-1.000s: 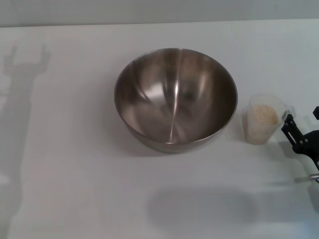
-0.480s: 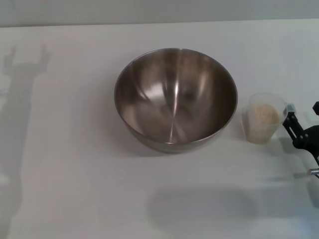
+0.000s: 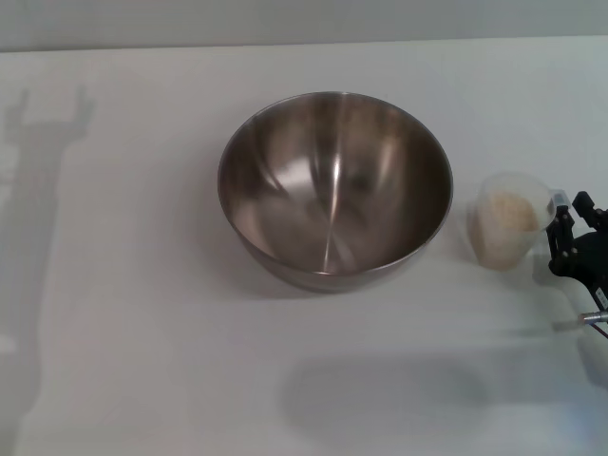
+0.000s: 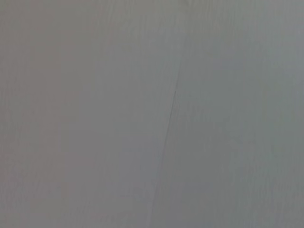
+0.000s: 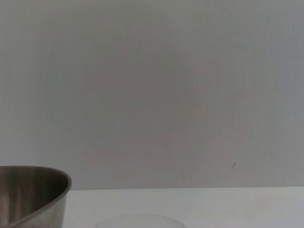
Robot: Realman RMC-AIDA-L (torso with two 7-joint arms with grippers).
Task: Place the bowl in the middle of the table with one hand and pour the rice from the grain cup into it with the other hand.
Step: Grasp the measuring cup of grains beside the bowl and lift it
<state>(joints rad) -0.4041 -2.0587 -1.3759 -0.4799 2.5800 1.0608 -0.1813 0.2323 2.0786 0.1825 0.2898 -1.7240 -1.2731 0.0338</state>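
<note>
The steel bowl [image 3: 332, 185] stands upright near the middle of the white table [image 3: 142, 313], and I see nothing inside it. To its right is the clear grain cup [image 3: 492, 245], slightly tilted, with pale rice [image 3: 508, 218] in it. My right gripper [image 3: 568, 224] is at the table's right edge, closing on the cup's handle side. The right wrist view shows the bowl's rim [image 5: 35, 183] and a faint edge of the cup [image 5: 137, 221]. My left gripper is out of view, and its wrist view shows only a plain grey surface.
An arm's shadow [image 3: 38, 161] falls on the table's left side. A blurred shadow [image 3: 380, 394] lies in front of the bowl. A pale wall [image 5: 152, 85] rises behind the table.
The right gripper's fingers have closed in on the cup's handle. The cup has shifted slightly right and tipped a little. The bowl has not moved.
</note>
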